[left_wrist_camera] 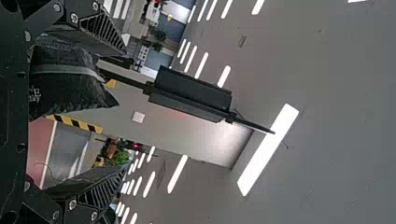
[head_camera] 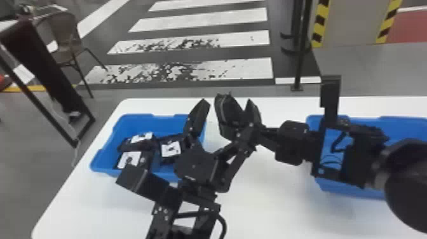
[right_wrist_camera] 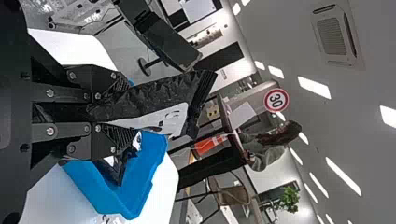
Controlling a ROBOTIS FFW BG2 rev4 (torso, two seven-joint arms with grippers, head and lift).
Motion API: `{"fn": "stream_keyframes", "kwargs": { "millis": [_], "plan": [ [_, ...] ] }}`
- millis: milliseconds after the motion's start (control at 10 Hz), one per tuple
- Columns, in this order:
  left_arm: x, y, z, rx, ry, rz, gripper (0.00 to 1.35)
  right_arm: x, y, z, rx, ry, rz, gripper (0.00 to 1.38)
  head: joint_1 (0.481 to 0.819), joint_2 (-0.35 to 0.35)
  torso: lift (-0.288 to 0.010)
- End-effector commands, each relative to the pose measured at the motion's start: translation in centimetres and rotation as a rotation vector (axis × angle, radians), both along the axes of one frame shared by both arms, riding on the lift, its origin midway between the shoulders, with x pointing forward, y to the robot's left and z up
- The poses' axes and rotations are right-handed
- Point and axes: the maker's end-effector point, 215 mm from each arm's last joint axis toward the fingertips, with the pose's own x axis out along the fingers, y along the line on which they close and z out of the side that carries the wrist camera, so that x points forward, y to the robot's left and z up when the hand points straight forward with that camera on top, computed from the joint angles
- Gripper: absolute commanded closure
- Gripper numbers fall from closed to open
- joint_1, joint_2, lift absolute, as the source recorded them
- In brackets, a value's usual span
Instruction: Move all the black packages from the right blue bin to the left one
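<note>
Underneath both blue bins — white table; beyond, striped floor.

Bright strip lights glare overhead from the ceiling. Soft, pale shadows smudge the white surface.

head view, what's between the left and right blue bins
White table, with the left gripper, right gripper and its clamped black package above it, in the head view.

Round red-rimmed sign, right wrist view: number "30".
</note>
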Motion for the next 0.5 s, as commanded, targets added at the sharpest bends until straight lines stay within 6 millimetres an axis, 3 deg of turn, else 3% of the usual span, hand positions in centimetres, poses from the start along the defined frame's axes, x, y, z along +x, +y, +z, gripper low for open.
{"fn": "stream_keyframes", "kwargs": {
  "millis": [0, 400],
  "plan": [
    [0.3, 0.3, -0.3, 0.061, 0.004, 0.021, 0.2, -0.7, 0.7, 0.3, -0.006, -0.018, 0.012, 1.17, 0.689, 0.211, -0.178],
    [0.9, 2.4, -1.6, 0.156, 0.025, 0.095, 0.2, -2.0, 1.7, 0.5, -0.014, -0.032, 0.024, 1.17, 0.695, 0.249, -0.178]
  ]
}}
